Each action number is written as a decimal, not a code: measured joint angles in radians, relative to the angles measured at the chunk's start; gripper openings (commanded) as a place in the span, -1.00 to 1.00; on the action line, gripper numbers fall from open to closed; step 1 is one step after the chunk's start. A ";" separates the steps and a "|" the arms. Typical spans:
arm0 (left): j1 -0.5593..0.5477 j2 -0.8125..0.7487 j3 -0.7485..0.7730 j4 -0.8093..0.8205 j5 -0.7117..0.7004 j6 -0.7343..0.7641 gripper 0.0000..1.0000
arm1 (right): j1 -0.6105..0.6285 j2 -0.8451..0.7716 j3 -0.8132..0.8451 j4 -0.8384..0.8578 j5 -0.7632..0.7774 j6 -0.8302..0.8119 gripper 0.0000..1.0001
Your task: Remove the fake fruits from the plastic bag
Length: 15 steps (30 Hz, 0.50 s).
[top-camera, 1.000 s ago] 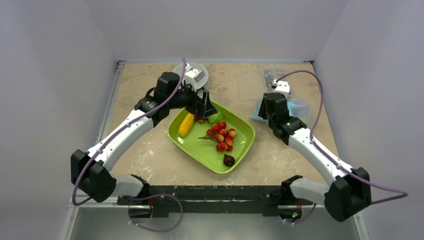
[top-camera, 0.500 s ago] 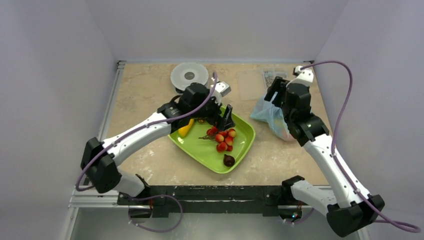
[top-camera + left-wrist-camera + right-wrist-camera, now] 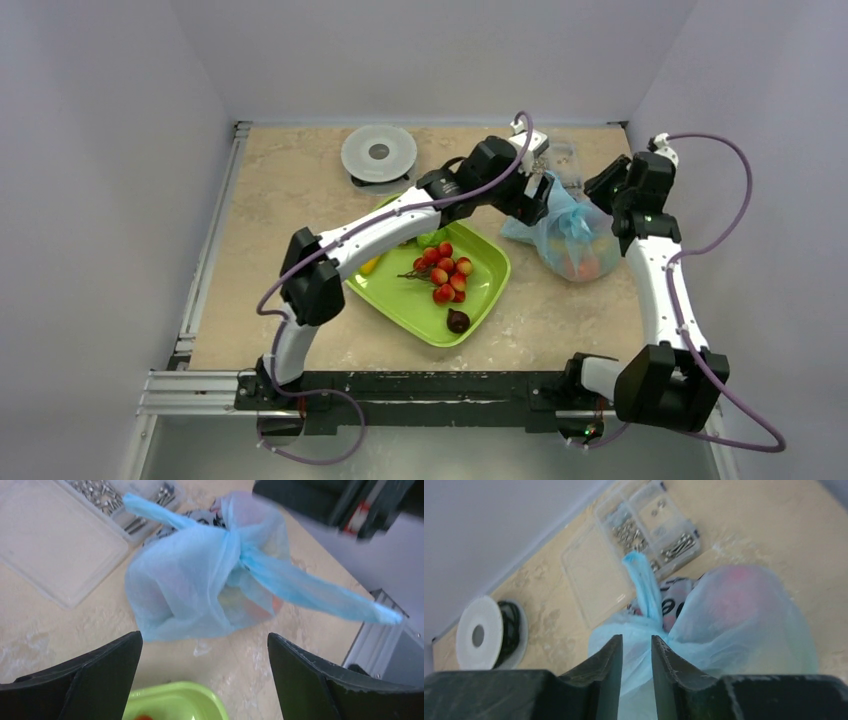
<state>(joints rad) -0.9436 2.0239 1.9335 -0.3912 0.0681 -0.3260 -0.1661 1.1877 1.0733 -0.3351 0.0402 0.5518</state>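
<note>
- The bench point(image 3: 252, 294) is a beige, marbled slab; only the top view shows all of it.
- The green tray point(image 3: 400, 300) sits near its middle. The left wrist view catches just one corner of the tray at its lower edge.
- The plastic bag point(image 3: 570, 235) rests on the bench just right of the tray, gathered to a neck at the top. The left wrist view point(image 3: 200, 580) shows one handle loop sticking out sideways. The right wrist view point(image 3: 744, 615) shows the other loop standing up, and a dark print beneath it.
- A clear parts box point(image 3: 659, 520) of screws lies just behind the bag, its compartments sharp only in the wrist views.
- A white spool point(image 3: 379, 153) sits at the far edge, well left of the bag.
- The left hand point(image 3: 203, 637) hangs above the bag with fingers wide apart and nothing between them.
- The right hand point(image 3: 636, 640) has its fingers nearly together, with nothing between them.
- Fruits point(image 3: 585, 265) inside the bag show as orange and red blurs through the plastic.
- In the tray, seen only from the top, lie red berries point(image 3: 445, 270), a green ball point(image 3: 432, 238), a banana point(image 3: 372, 264) half under the left arm, and a dark purple fruit point(image 3: 458, 320).
</note>
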 measured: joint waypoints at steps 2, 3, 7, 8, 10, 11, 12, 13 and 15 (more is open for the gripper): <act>0.000 0.080 0.123 -0.022 -0.014 0.001 0.98 | 0.003 -0.003 -0.045 0.010 -0.065 0.014 -0.52; 0.000 0.116 0.172 -0.023 -0.019 0.004 0.99 | 0.006 -0.008 -0.073 0.010 -0.090 0.023 -0.55; -0.002 0.211 0.259 -0.022 -0.020 0.008 0.84 | 0.009 -0.056 -0.179 0.002 -0.145 0.058 -0.64; -0.003 0.229 0.267 -0.022 -0.019 0.010 0.81 | 0.009 -0.074 -0.205 0.004 -0.156 0.070 -0.66; -0.006 0.277 0.306 -0.030 -0.018 0.016 0.78 | 0.008 -0.114 -0.264 0.023 -0.185 0.094 -0.69; -0.007 0.301 0.326 -0.031 -0.018 0.021 0.78 | 0.008 -0.132 -0.296 0.031 -0.199 0.105 -0.70; -0.008 0.324 0.350 -0.036 -0.018 0.023 0.78 | 0.008 -0.140 -0.320 0.032 -0.214 0.112 -0.70; -0.008 0.343 0.365 -0.035 -0.017 0.025 0.78 | 0.009 -0.142 -0.336 0.034 -0.220 0.119 -0.70; -0.009 0.365 0.375 -0.036 -0.014 0.031 0.73 | 0.009 -0.137 -0.366 0.032 -0.241 0.123 -0.70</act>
<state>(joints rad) -0.9524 2.3886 2.3089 -0.4271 0.0536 -0.2951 -0.1574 1.0508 0.7074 -0.3035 -0.2012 0.6746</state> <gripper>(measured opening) 0.893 0.153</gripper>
